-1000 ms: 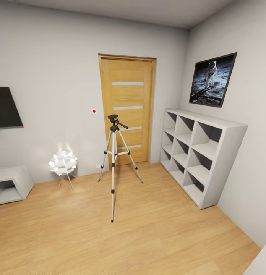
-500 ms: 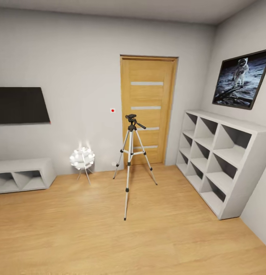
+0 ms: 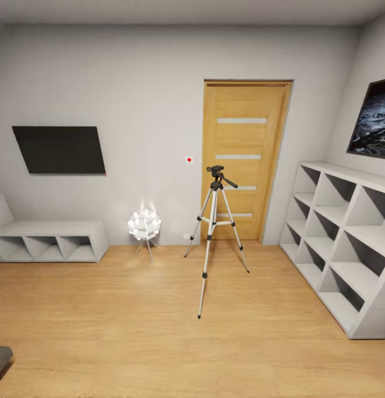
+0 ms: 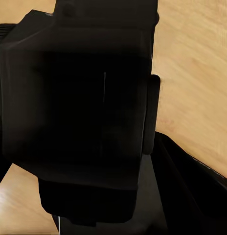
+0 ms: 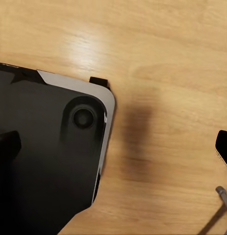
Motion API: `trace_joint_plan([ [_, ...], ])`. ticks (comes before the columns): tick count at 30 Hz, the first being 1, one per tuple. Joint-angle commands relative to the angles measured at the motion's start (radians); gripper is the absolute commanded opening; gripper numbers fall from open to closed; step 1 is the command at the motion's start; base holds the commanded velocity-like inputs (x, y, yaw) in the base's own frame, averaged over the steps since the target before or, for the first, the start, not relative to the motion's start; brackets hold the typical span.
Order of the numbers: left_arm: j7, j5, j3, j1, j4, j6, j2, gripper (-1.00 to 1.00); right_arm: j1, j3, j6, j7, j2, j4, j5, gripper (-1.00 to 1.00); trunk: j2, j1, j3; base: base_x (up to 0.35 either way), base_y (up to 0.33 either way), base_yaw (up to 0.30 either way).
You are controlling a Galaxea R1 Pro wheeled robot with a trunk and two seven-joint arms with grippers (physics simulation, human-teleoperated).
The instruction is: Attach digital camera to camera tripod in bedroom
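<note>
Bedroom, light wood floor (image 3: pixel 131 331); camera tripod (image 3: pixel 213 232) stands at 12 o'clock before wooden door (image 3: pixel 243 160); grippers' state can't tell.

Bedroom evenly bright, soft render light. Globe lamp (image 3: pixel 144 224) glows, flares on wall just left of camera tripod (image 3: pixel 214 237). Wide-angle bend at edges. Left wrist view mostly dark, blurred.
</note>
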Motion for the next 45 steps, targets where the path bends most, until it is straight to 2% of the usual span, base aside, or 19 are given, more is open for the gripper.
trace_joint_plan([
  [1, 0.002, 0.004, -0.009, 0.0, 0.0, -0.002, 0.0, -1.0, -0.001, -0.009, -0.006, 0.002, -0.001, 0.003, 0.007, 1.0, -0.001, 0.0, 0.0, 0.0, 0.0, 0.3],
  [34, 0.002, 0.005, -0.009, 0.0, 0.0, -0.002, 0.0, -1.0, -0.001, -0.01, -0.009, 0.001, -0.001, 0.003, 0.005, 1.0, -0.001, 0.0, 0.0, 0.011, 0.0, 0.298],
  [45, 0.001, 0.004, -0.01, 0.0, 0.0, 0.009, -0.001, -1.0, -0.001, -0.01, -0.008, -0.006, -0.001, 0.003, 0.003, 1.0, -0.001, 0.0, 0.0, 0.257, 0.0, 0.073],
])
